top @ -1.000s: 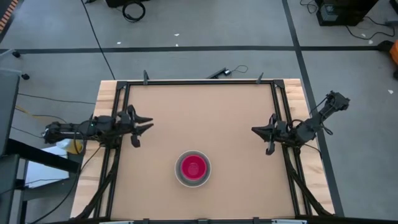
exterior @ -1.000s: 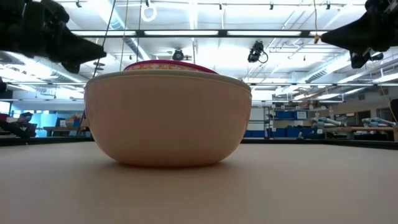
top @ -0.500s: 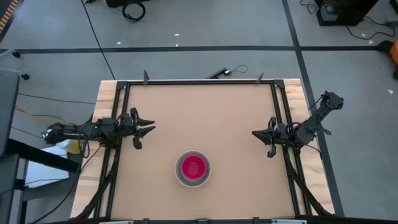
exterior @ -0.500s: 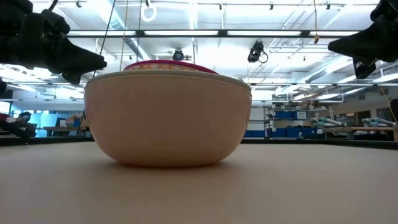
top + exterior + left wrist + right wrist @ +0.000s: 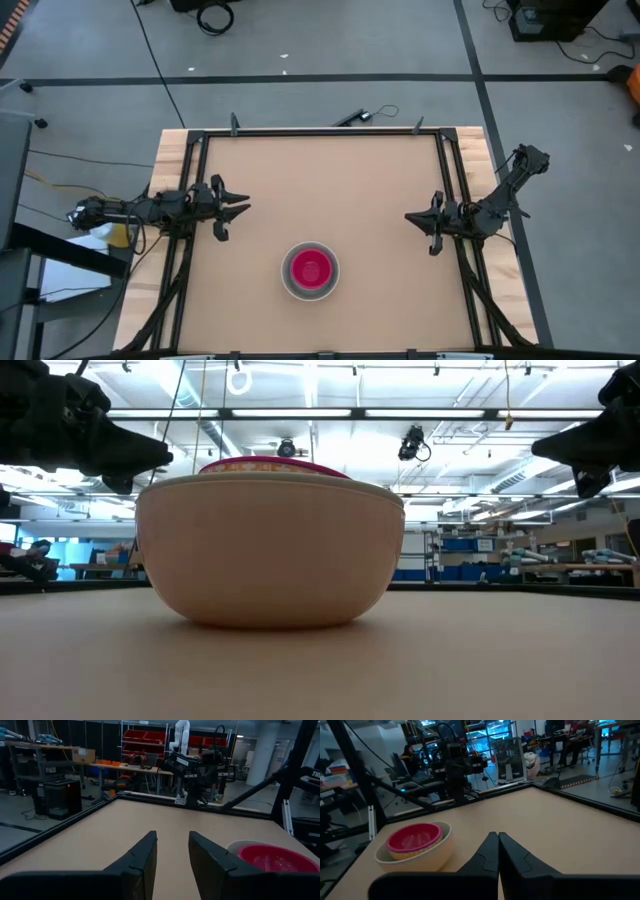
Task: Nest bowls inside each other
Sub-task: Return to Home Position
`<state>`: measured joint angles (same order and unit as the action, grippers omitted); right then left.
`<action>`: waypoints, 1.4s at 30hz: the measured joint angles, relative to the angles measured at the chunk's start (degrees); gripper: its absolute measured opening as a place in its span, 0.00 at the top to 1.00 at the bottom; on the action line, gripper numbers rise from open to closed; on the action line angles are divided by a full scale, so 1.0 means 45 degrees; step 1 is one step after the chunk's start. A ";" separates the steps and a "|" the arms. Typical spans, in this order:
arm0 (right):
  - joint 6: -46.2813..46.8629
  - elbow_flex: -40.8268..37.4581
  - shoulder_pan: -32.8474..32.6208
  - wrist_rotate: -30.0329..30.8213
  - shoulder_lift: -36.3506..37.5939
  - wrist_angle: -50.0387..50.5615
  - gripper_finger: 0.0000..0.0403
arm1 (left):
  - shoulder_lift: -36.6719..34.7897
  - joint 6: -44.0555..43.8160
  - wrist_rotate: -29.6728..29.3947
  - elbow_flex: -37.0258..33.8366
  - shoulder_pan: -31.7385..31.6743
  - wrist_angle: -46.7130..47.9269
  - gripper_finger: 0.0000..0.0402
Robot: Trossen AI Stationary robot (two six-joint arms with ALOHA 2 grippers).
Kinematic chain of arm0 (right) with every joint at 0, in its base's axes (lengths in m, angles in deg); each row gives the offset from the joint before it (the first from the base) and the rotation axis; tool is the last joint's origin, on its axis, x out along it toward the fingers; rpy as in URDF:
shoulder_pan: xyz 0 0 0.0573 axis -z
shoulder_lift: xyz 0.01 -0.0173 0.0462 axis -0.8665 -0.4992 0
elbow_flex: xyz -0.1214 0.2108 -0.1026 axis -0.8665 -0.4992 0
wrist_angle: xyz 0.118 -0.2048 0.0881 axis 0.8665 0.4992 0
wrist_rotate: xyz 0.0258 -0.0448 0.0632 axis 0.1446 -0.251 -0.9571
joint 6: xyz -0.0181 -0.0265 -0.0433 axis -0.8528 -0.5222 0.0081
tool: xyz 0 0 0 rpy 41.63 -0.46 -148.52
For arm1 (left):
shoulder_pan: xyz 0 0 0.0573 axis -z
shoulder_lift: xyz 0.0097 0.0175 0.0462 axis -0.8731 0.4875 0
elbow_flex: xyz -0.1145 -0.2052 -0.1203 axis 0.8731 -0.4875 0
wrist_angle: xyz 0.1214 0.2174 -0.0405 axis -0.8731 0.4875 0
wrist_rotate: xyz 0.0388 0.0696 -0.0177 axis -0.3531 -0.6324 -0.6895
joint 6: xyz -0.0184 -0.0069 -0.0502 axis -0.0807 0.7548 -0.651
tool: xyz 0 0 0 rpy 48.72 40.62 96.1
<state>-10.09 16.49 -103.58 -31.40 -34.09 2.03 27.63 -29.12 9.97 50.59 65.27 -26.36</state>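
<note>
Nested stack of bowls stands on the worktop, near the middle of its near side. The peach-orange bowl is outermost and the magenta-red bowl innermost, its rim showing just above the peach rim in the low view. Left arm at the left edge: left jaws slightly parted, empty. Right arm at the right edge: right jaws pressed together, empty. Both are well apart from the stack
</note>
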 joint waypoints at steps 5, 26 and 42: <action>-0.0037 0.0000 0.0034 -0.0310 0.0000 0.0000 0.96 | 0.0023 -0.0014 -0.0029 0.0000 -0.0002 0.0003 0.72; 0.2110 0.0005 0.0117 -0.2206 0.0000 -0.2442 0.93 | 0.0049 -0.0019 -0.0034 -0.0010 -0.0005 0.0000 0.72; 0.2028 0.0005 0.0117 -0.2499 0.0000 -0.2467 0.93 | 0.0049 -0.0019 -0.0034 -0.0015 -0.0005 -0.0005 0.72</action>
<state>-0.96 16.51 -103.05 -42.65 -34.09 -9.07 27.85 -29.21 9.82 50.53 65.25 -26.39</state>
